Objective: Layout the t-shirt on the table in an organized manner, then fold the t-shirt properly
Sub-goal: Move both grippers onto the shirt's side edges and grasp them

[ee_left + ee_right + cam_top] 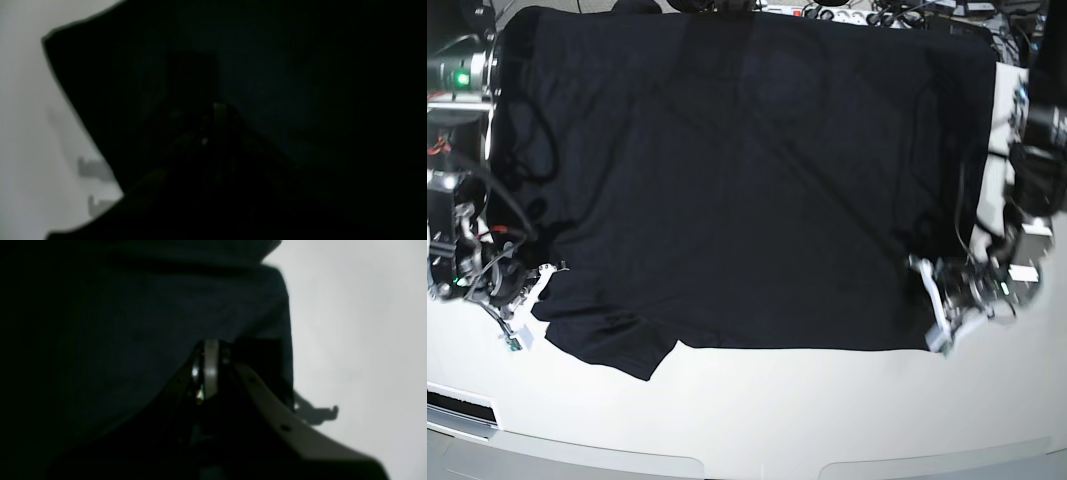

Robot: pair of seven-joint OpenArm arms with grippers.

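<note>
two grippers are above the plain black short-sleeved soft fabric t-shirt point(747, 190) near its lower corners, and the cloth spreads wide across most of the base view. the right gripper point(535, 288) is at the lower left of that frame and the left gripper point(935, 305) at the lower right. each one is fully closed, with nothing pinched between its jaws.

in the right wrist view the closed gripper point(208, 355) is over the dark cloth point(133, 323) in the middle of the frame, and the glossy white smooth-topped table point(360, 323) shows on the right side. in the left wrist view the picture is very dark; the gripper point(218, 111) is only a faint shape against the cloth point(233, 66), and the white surface point(23, 116) shows at the left.

i judge that the fabric lies spread on the table by itself, which suits the laying-out step. one sleeve point(617, 345) at the lower left of the base view lies a little lower and looks wrinkled. the folding itself does not seem started yet.
</note>
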